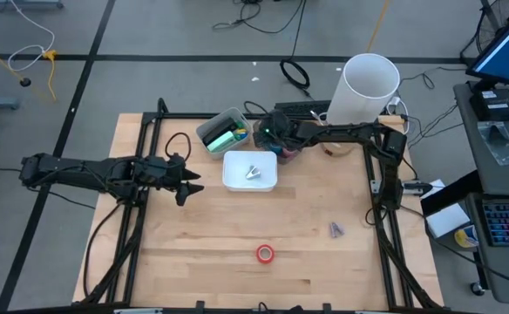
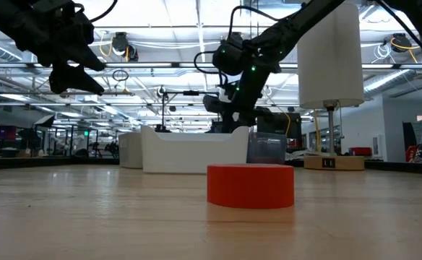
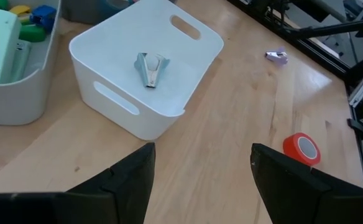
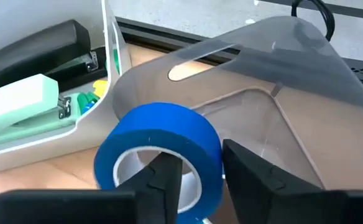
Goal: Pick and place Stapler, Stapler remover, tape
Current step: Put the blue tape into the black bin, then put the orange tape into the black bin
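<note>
The right gripper (image 4: 197, 180) hung over a clear bin (image 4: 293, 93) at the far side of the tabletop (image 1: 237, 227), just beside the grey bin (image 1: 222, 131). One of its fingers passed through the centre hole of a blue tape roll (image 4: 160, 149) and the other lay against the roll's outer wall. The jaws stood a little apart around that wall, and whether they gripped it firmly could not be told. The roll sat at the clear bin's near edge.

The grey bin held a pale green stapler (image 4: 26, 102), a black stapler (image 4: 35, 46) and some small coloured bits. The white bin (image 3: 147, 74), just beside the grey one, held a metal staple remover (image 3: 150, 67). A red tape roll (image 1: 265, 253) lay flat on the open tabletop nearer the front edge, well apart from the bins. A small purplish object (image 1: 335, 229) lay to the right of it; what it was could not be made out.

The left gripper (image 1: 183, 185) waited above the tabletop to the left of the white bin, its jaws wide open and holding nothing. A big white cylinder (image 1: 363, 87) stood on the tabletop near the far right corner.
</note>
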Controlling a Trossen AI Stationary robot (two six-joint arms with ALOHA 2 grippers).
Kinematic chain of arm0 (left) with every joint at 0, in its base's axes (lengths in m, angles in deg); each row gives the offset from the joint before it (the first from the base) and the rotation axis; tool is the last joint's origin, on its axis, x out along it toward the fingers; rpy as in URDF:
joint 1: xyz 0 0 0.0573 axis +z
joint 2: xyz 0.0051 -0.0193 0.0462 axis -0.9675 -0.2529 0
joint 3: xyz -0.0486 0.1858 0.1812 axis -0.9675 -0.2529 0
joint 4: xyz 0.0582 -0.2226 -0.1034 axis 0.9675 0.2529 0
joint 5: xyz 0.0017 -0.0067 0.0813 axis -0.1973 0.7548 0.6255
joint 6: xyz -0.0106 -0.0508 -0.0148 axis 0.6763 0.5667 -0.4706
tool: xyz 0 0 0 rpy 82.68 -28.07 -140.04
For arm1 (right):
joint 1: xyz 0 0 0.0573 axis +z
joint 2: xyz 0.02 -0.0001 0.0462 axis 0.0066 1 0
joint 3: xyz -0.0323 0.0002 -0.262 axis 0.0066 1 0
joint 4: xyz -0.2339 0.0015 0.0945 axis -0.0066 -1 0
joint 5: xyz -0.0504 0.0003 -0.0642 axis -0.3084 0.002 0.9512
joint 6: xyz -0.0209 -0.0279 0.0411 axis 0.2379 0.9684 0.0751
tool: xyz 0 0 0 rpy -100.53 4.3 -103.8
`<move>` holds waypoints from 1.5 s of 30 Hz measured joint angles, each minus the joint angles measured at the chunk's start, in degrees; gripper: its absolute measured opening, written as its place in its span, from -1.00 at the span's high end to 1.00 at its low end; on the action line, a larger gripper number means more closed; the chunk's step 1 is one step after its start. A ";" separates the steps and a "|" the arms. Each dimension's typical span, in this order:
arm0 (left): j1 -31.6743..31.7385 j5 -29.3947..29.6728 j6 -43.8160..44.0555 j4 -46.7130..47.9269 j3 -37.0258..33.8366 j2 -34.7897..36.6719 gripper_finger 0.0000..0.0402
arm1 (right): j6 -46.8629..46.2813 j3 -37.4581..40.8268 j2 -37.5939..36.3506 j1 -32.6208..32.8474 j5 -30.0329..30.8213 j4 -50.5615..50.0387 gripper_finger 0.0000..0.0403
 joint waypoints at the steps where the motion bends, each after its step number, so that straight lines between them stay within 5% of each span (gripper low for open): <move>1: 0.00 -0.32 0.10 0.00 0.00 0.00 -0.30 | 0.02 0.00 0.00 0.00 -0.02 -0.15 0.44; 19: 0.00 -0.38 -0.11 0.00 0.00 0.00 -0.30 | 0.05 0.00 0.00 -0.07 -0.56 -0.29 0.21; 31: 0.00 -0.38 -0.09 0.02 0.00 0.00 -0.30 | 2.32 0.02 -5.65 4.14 -15.10 -0.97 0.29; 45: 0.00 -0.07 -0.08 0.02 0.00 0.00 -0.30 | 17.95 -0.04 -15.72 23.46 -34.09 -6.00 0.34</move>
